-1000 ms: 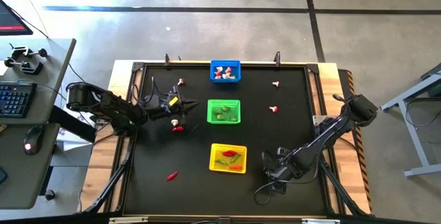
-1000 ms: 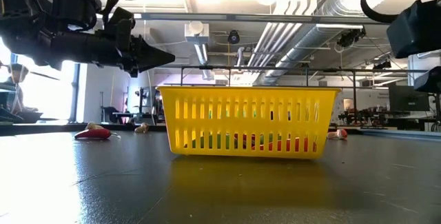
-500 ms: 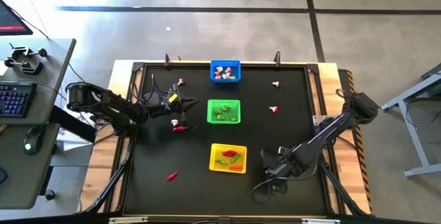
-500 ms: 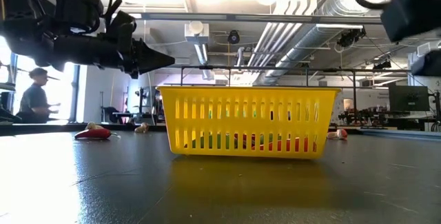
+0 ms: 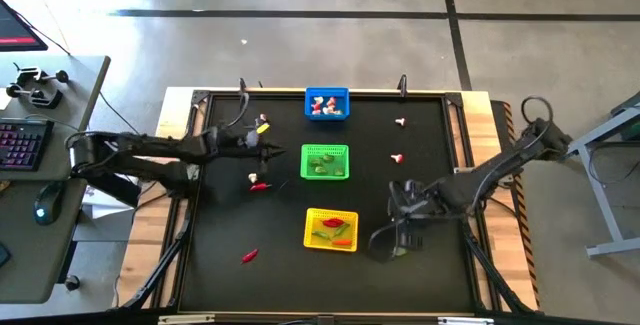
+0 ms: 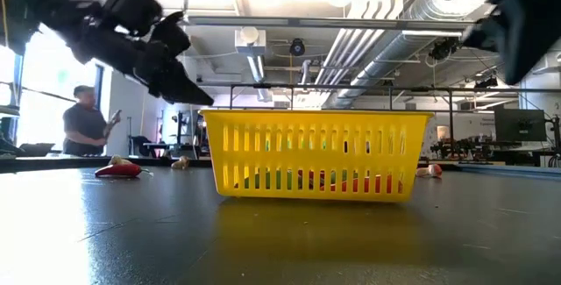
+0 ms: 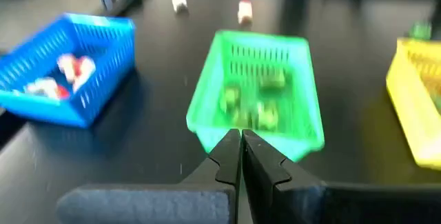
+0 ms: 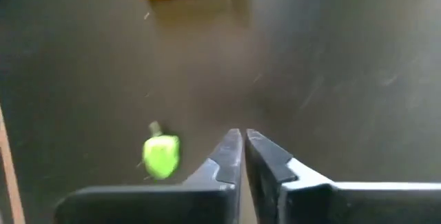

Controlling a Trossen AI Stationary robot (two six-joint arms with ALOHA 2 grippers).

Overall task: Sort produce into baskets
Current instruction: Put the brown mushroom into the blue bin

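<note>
Mat [image 5: 420,155], black, holds baskets [image 5: 331,229]; person [image 6: 87,131] stands behind.

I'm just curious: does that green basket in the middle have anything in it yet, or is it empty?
Not empty. The green basket holds a few small green peppers on its floor, seen in the left wrist view and from above.

Grey concrete floor [image 5: 300,35] crossed by dark tape lines fills the upper frame. At the far left stands a grey desk [image 5: 60,225] with a keyboard [image 5: 25,147]. Overhead, silver ducts [image 6: 386,22] and pipes run under a white ceiling. A person [image 6: 88,127] stands by a bright window [image 6: 53,101] at the left.
</note>
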